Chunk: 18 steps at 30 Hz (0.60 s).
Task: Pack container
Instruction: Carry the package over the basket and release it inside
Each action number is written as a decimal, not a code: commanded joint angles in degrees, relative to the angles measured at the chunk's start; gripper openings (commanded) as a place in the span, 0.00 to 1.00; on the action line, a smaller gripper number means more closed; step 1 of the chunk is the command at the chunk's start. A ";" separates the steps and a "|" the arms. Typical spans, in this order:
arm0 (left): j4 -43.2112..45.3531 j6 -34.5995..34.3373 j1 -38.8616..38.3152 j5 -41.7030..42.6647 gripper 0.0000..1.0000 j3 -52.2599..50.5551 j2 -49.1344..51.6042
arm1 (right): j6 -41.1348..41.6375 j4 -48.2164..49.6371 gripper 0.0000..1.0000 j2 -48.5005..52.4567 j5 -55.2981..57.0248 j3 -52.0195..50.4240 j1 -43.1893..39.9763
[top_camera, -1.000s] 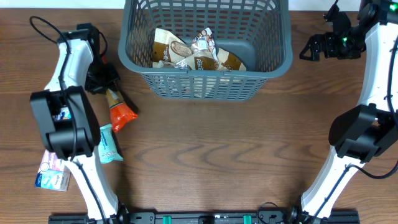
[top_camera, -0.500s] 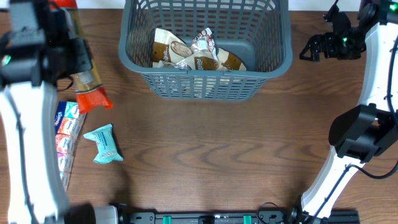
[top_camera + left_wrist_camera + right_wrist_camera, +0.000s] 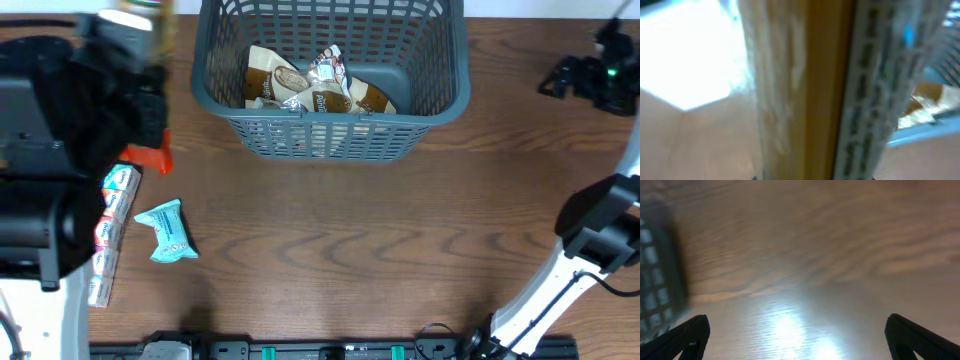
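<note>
The container [image 3: 330, 130], a dark grey lattice basket, stands at the table's far middle with several brown and silver packets [image 3: 310, 85] inside. My left gripper [image 3: 140, 105] is raised high to the left of it and is shut on a long tan packet with an orange end [image 3: 150, 157]. In the left wrist view this packet [image 3: 810, 90] fills the blurred frame, with the gripper [image 3: 812, 177] at the bottom edge and the basket's wall [image 3: 945, 30] behind on the right. My right gripper [image 3: 590, 80] is open and empty at the far right. Its wrist view shows its gripper [image 3: 797, 340] over bare wood.
A teal packet [image 3: 168, 232] lies on the wooden table at the left. A strip of small tissue packs [image 3: 108, 225] lies beside it, partly under my left arm. The basket's corner [image 3: 655, 265] shows at the left of the right wrist view.
My left arm has lifted the orange-ended packet off the table and risen toward the camera. My right gripper has moved right, away from the basket.
</note>
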 commanded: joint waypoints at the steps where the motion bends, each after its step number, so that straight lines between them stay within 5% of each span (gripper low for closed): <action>1: 4.85 18.49 -5.14 4.81 0.06 1.44 0.66 | 2.10 0.07 0.99 -0.33 0.90 -0.22 -2.38; 7: 20.72 35.10 -13.92 6.40 0.06 1.44 5.14 | 2.32 -0.44 0.99 -0.33 0.26 -0.22 -4.57; 12: 32.02 38.88 -18.16 6.40 0.06 1.44 11.85 | 2.29 -0.57 0.99 -0.33 0.26 -0.22 -4.59; 18: 31.80 40.33 -19.98 6.38 0.06 1.42 22.23 | 2.29 -0.94 0.99 -0.33 0.26 -0.22 -4.55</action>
